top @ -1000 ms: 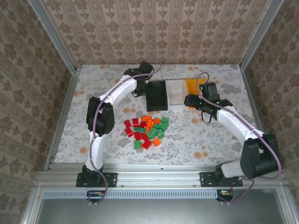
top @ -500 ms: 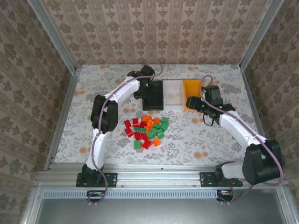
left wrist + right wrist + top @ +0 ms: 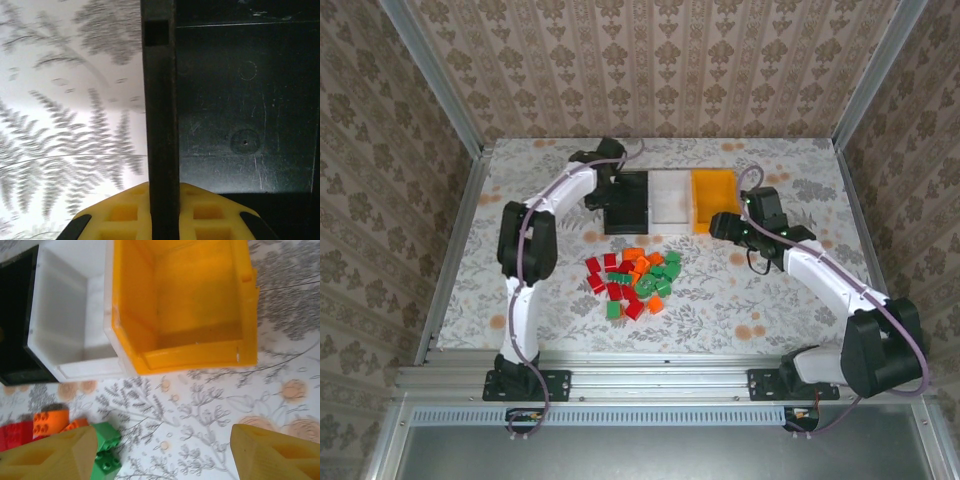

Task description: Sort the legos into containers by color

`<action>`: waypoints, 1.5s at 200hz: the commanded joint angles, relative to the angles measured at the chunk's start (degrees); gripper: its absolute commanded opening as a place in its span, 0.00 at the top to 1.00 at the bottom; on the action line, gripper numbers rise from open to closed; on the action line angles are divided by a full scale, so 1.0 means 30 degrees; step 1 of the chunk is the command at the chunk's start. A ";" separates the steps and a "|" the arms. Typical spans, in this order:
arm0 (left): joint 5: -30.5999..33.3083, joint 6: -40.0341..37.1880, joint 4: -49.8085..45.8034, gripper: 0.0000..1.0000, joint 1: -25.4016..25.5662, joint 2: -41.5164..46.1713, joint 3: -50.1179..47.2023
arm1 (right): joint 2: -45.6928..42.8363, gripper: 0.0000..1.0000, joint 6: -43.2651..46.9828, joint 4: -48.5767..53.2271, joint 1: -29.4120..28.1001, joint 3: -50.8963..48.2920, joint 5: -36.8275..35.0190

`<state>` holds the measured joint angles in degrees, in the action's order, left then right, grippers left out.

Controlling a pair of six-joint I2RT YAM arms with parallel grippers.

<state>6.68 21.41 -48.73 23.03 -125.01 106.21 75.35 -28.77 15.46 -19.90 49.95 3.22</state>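
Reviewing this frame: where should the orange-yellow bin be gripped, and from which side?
Pinch the orange-yellow bin by its thin near wall, coming from above with one finger inside and one outside. It is open-topped and empty. Its left wall sits against the white bin, while the near and right walls stand free. The right gripper, open, faces that near wall.

Arm poses, both reached forward.
Left arm stretched far, left pincer (image 3: 608, 188) clamped on side wall of the black bin (image 3: 160, 100). Right arm elbowed outward, right pincer (image 3: 720, 224) pointed left, fingers (image 3: 50, 455) apart, gripping nothing.
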 commanded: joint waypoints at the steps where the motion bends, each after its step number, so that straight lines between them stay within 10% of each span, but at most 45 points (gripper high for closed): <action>1: 0.0125 -0.0724 0.0676 1.00 -0.0473 0.1092 -0.0511 | 0.0473 0.30 0.0020 -0.0043 -0.1786 0.0115 -0.0817; 89: -0.0474 -0.3499 0.2480 0.91 -0.0702 0.1054 -0.0732 | 0.6077 0.41 0.3545 -0.0007 -0.7946 0.4370 -0.0073; 203: -0.1872 -0.2693 0.2621 0.85 -0.1230 0.1066 -0.1592 | 0.9922 0.53 0.4605 0.0084 -0.8504 0.6820 -0.1431; 300: -0.1786 -0.0442 0.0396 0.57 -0.1258 0.3391 -0.1423 | 1.0137 0.77 0.5180 0.0113 -0.8645 0.6874 -0.1557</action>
<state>1.28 16.25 -43.18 19.77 -120.60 101.10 105.89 -14.52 15.16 -45.30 69.69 0.14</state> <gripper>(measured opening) 0.411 0.264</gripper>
